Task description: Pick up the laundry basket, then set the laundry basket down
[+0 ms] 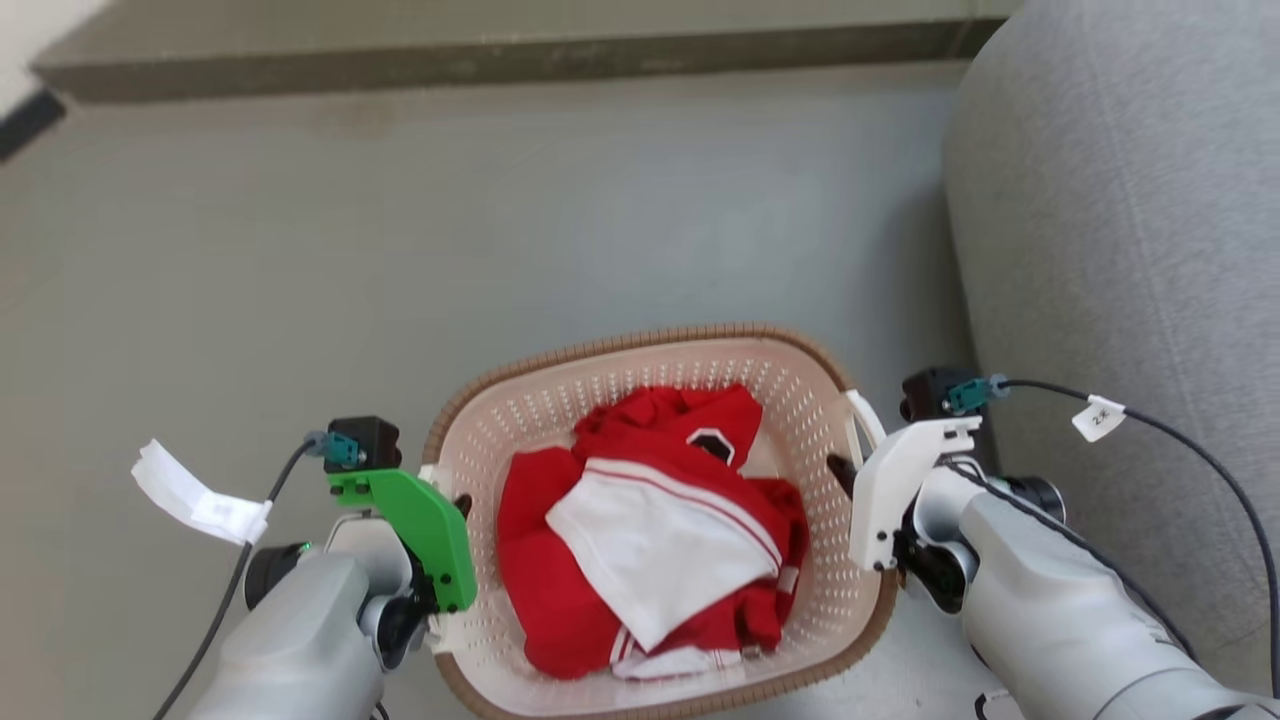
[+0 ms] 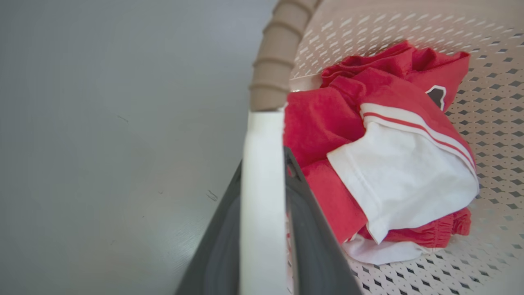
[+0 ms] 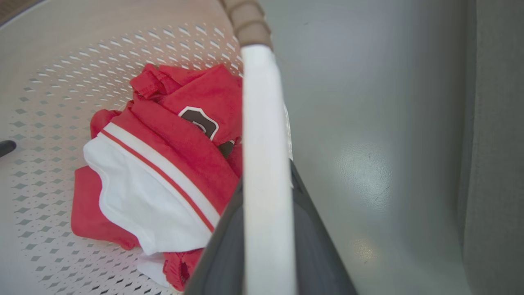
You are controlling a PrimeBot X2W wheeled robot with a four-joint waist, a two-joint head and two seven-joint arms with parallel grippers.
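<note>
The laundry basket [image 1: 640,345], cream with perforated walls and a brown woven-look rim, sits between my two arms with red and white clothes [image 1: 650,530] inside. My left gripper [image 1: 455,510] is at its left side. In the left wrist view its dark fingers [image 2: 311,229] are shut on the white left handle [image 2: 262,184]. My right gripper [image 1: 842,472] is at the right side, and its fingers [image 3: 315,229] are shut on the white right handle [image 3: 262,123]. Whether the basket's base touches the floor is hidden.
A grey sofa [image 1: 1130,250] stands close on the right, next to my right arm. Grey floor [image 1: 400,220] stretches ahead and to the left. A low dark ledge [image 1: 500,55] runs along the far edge.
</note>
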